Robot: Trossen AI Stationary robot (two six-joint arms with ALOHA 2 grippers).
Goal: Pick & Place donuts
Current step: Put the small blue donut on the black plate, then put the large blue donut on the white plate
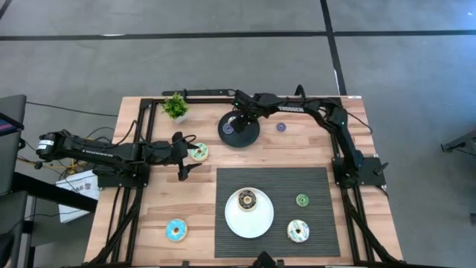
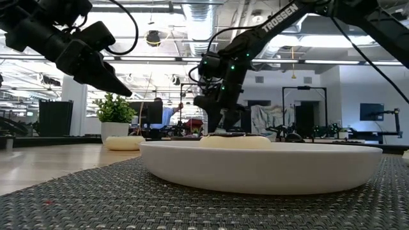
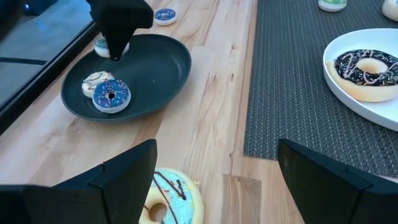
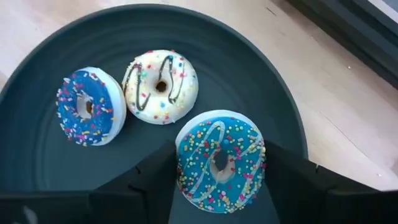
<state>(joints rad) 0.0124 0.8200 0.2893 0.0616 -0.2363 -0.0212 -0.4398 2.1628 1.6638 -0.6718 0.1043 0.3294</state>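
My right gripper point(image 1: 236, 121) points down over the black plate point(image 1: 249, 134) at the table's far middle, opening around a blue mini donut with sprinkles point(image 4: 221, 162). Two more minis lie on that plate: a dark blue one point(image 4: 87, 106) and a cream one point(image 4: 160, 86). A purple mini point(image 1: 280, 127) lies on the wood right of the plate. My left gripper point(image 3: 217, 180) hovers open at the left, and the white-green donut point(image 3: 168, 202) lies on the table just ahead of its fingers. The brown donut point(image 1: 247, 199) rests on the white plate point(image 1: 260, 223). My right gripper has the blue mini donut between its two fingers, one on each side of its outer rim point(image 4: 181, 163). The fingers come from above, slanting down. The donut stands tilted, icing toward the wrist camera, low over the black plate. Whether its lower edge touches the plate I cannot tell.
A grey woven mat point(image 1: 312, 182) carries the white plate, a green mini point(image 1: 302, 199) and a cream-pink donut point(image 1: 298, 231). A big blue donut point(image 1: 176, 230) lies on the wood near the front left. A small potted plant point(image 1: 175, 106) stands at the far left.
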